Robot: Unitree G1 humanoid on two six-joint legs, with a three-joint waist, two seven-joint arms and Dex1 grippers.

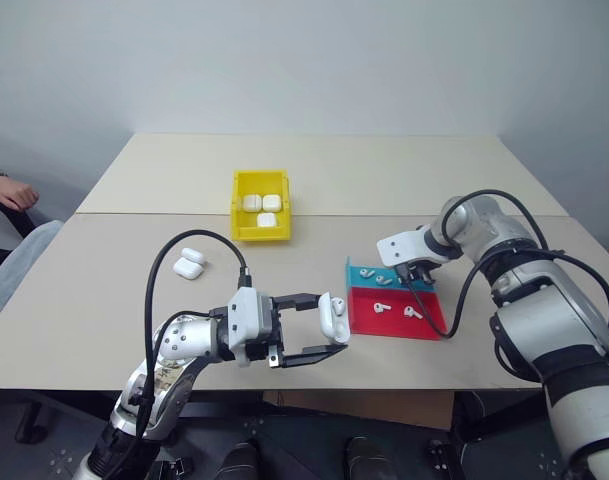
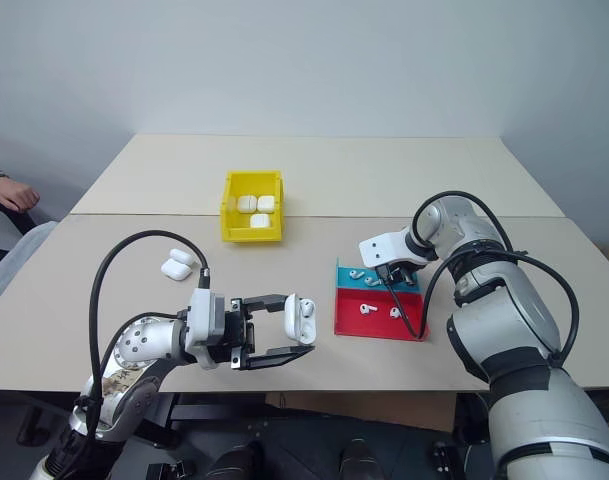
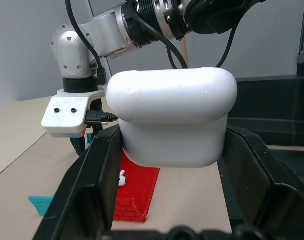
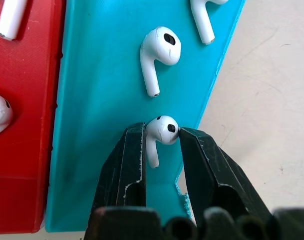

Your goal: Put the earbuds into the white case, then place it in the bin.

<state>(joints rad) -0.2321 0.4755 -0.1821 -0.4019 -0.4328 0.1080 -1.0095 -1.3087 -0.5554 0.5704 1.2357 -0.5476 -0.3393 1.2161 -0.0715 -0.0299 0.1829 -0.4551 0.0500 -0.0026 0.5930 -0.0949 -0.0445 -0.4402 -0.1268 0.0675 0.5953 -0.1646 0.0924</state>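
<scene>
The left pincer (image 1: 324, 327) is held level above the counter's (image 1: 104, 300) front edge, its two fingers clamped tight on an open white case (image 1: 333, 316). The case is upright between the fingers, lid flipped up, lifted off the counter. In the left wrist view the case (image 3: 171, 120) sits squarely between the black fingers (image 3: 92, 190).

The right pincer (image 4: 161, 137) points steeply down at the blue tray (image 4: 102, 100) right of the counter's middle. Its fingers are narrowly parted and pressed on either side of the head of one earbud (image 4: 160, 132), whose stem hangs down between them over the tray's floor. Whether that earbud is lifted clear of the tray cannot be told. A second earbud (image 4: 157, 55) lies on the blue tray just beside it, and part of a third (image 4: 204, 17) shows farther along.

The red tray (image 1: 424, 325) touches the blue tray on the side nearer the counter's front edge and holds two earbuds (image 1: 377, 309), (image 1: 412, 313).

The yellow bin (image 1: 241, 205) stands near the counter's middle, well apart from both pincers, with three closed cases (image 1: 261, 208) inside. Two more cases (image 1: 190, 262) lie on the counter toward its left edge, touching each other.

A person's hand (image 1: 12, 192) rests beyond the counter's left edge.
</scene>
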